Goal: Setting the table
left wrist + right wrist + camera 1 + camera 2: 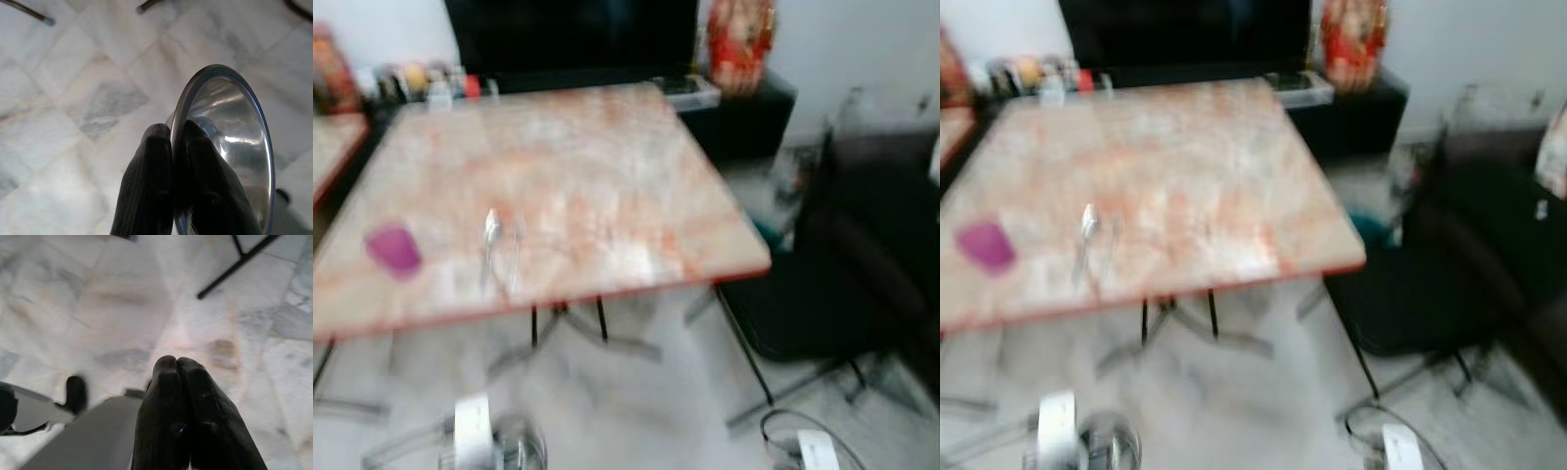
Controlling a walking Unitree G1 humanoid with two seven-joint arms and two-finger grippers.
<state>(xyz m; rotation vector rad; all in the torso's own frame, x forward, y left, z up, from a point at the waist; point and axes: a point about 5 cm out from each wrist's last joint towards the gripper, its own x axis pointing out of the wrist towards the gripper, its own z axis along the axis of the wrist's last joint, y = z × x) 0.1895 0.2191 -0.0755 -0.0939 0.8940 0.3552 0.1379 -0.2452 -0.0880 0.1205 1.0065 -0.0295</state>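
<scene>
A square table (607, 127) with a pink marbled top stands in front of me, blurred. On its near left part lie a purple thing (393, 249), a spoon (491, 235) and a fork (517, 250). My left gripper (172, 131) hangs low above the marble floor, shut on the rim of a shiny steel bowl (230, 142); that bowl (514, 446) also shows at the bottom of the left eye view. My right gripper (177, 363) hangs over the floor, fingers pressed together with nothing between them.
A black chair (822, 294) stands at the table's right side. Behind the table are a dark cabinet (744, 117) with a red ornament (740, 39) and small items along the far edge. Another table's corner (328, 147) shows at the left. Thin metal table legs (602, 333) stand under the near edge.
</scene>
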